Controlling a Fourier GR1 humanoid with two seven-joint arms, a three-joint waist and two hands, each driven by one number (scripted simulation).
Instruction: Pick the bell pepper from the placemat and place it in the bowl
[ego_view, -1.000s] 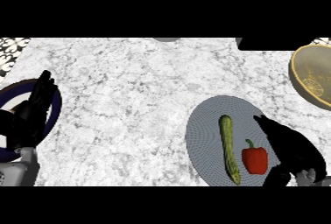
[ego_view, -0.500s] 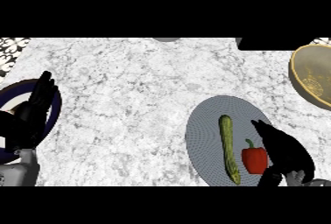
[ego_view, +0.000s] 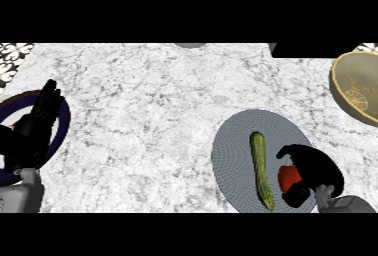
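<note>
A red bell pepper (ego_view: 288, 178) lies on the round grey placemat (ego_view: 238, 145) at the lower right, beside a long green cucumber (ego_view: 260, 169). My right hand (ego_view: 316, 169) is curled over the pepper, fingers arched above it and the thumb below, so only a red patch shows. The tan bowl (ego_view: 356, 92) sits at the right edge, farther up the counter and cut off by the frame. My left hand (ego_view: 35, 131) rests open at the left edge, fingers pointing up.
A dark blue plate (ego_view: 63, 114) lies under my left hand at the left edge. The marble counter (ego_view: 155, 110) stretches between plate and placemat. A patterned patch (ego_view: 11, 52) fills the top left corner.
My right hand has slid left and closed round the bell pepper, now covering most of it. The left hand has not moved.
</note>
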